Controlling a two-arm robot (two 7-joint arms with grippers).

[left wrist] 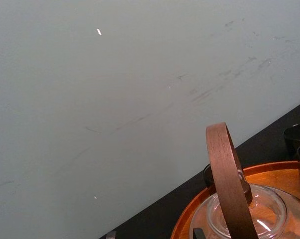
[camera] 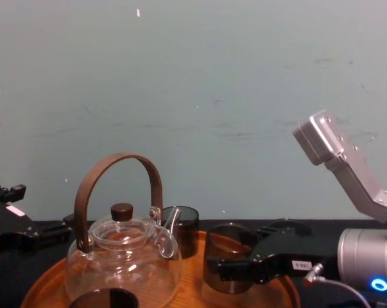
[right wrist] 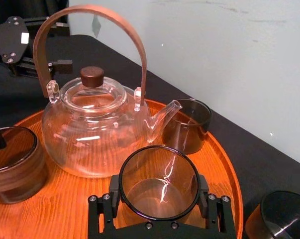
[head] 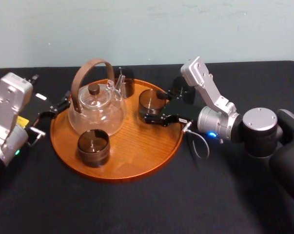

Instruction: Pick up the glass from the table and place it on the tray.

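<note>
Right gripper (head: 153,108): jaws clamped on the glass (right wrist: 158,199), one pad against each side of its wall (right wrist view). The glass is upright over the right part of the tray (head: 137,158), right of the glass teapot (head: 97,109) and apart from it. Its base is at or just above the wood; cannot tell from the chest view whether it is seated.

Judgement: lift and carry look done. What is left is the set-down if the base is not yet down, then release and drawing the arm clear to the right.

Also on the tray: a second dark glass (head: 93,147) on the near side; a third dark glass (right wrist: 187,124) on the far side, beside the spout. A fourth dark glass (right wrist: 281,216) stands on the table (head: 137,209), just off the tray's far right rim.

Left gripper (head: 56,108): idle, just beside the tray's left rim.
</note>
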